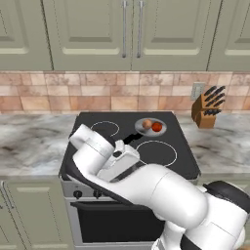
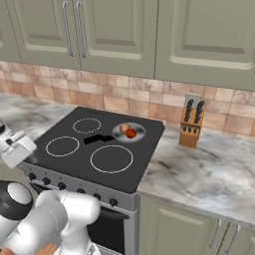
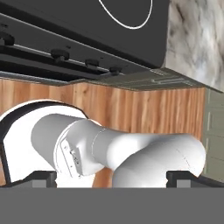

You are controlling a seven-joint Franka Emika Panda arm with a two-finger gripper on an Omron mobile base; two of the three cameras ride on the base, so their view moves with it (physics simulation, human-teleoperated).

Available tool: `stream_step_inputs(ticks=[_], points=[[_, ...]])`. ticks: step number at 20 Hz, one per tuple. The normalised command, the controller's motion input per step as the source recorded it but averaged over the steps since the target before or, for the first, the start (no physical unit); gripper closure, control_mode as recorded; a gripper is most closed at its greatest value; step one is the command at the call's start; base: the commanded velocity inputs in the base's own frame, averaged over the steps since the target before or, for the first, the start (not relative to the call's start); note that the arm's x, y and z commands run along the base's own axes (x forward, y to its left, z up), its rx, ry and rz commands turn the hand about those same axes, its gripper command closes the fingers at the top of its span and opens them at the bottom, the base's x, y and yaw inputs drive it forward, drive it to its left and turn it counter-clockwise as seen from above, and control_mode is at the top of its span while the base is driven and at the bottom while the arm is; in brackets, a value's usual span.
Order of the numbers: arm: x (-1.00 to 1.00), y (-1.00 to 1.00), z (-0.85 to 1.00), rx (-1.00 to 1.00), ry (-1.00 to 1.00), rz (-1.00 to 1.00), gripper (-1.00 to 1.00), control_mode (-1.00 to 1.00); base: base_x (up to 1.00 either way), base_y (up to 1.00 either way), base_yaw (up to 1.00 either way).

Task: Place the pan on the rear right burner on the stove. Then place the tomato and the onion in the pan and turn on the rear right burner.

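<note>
With pan (image 2: 128, 132) on the rear right burner holding tomato (image 2: 131, 133) and onion (image 2: 124, 128), you've only the small stiff knob (image 3: 115, 70) left; pinch its rim. Gripper (image 3: 112, 177) jaws wide, empty.

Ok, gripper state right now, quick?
Gripper: open, jaws wide apart, holding nothing, above stovetop level, near the stove front.

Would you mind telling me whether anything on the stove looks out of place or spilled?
Nothing stands out: the pan sits level at the stove's rear right, holding the tomato and the onion.
</note>
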Motion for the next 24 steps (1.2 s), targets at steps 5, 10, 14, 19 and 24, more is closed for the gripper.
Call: stream_step_inputs(ticks=[5, 10, 14, 19, 24], points=[[0.00, 0.43, -0.14, -0.12, -0.11, 0.00, -1.00, -1.00, 0.00, 0.00, 0.00], [0.00, 0.40, -0.28, -0.19, -0.15, 0.00, -1.00, -1.00, 0.00, 0.00, 0.00], [-0.27, 0.16, -0.31, -0.17, -0.28, 0.00, -1.00, -1.00, 0.00, 0.00, 0.00], [-0.54, 0.00, -0.27, -0.05, -0.45, 0.02, -1.00, -1.00, 0.00, 0.00, 0.00], [-0.60, 0.00, -0.24, -0.01, -0.59, 0.09, -1.00, -1.00, 0.00, 0.00, 0.00]])
